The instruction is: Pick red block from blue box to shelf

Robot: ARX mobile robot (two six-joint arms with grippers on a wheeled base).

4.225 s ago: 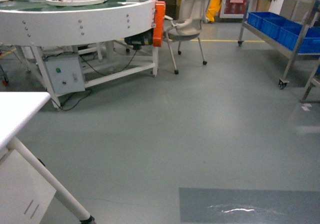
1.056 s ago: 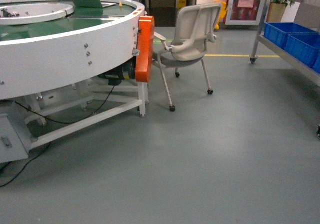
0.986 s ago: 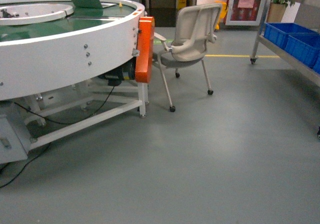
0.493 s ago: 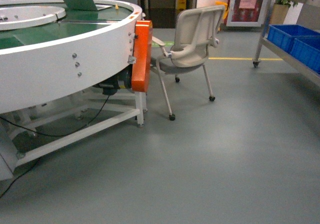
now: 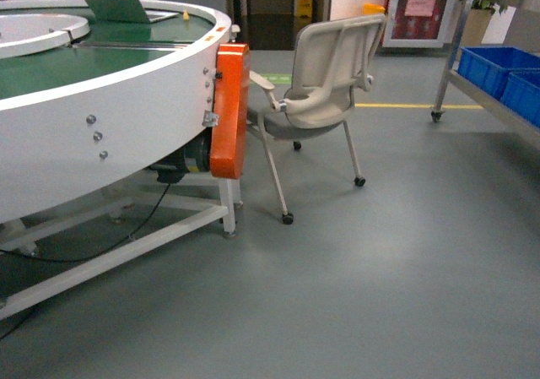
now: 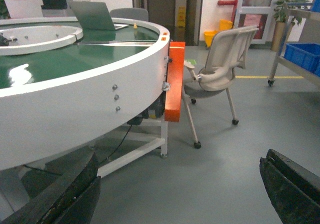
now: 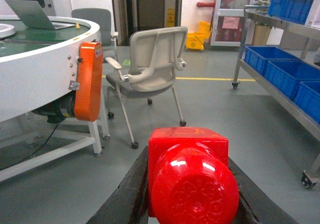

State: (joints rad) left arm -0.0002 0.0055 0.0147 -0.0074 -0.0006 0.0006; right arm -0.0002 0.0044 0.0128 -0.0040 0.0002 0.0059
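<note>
The red block fills the bottom of the right wrist view, its round stud facing the camera. My right gripper is shut on it, a dark finger pressed against each side. My left gripper is open above bare grey floor, holding nothing. The shelf stands at the right edge of the head view, and its steel rails also show in the right wrist view. The blue box is out of view. Neither gripper shows in the head view.
Dark blue crates sit on the shelf. A round white conveyor table with an orange guard fills the left. A beige wheeled chair stands beside it. A yellow floor line runs behind.
The head view has advanced across the floor. The conveyor table and chair have grown larger and nearer, and the shelf has slid towards the right edge.
</note>
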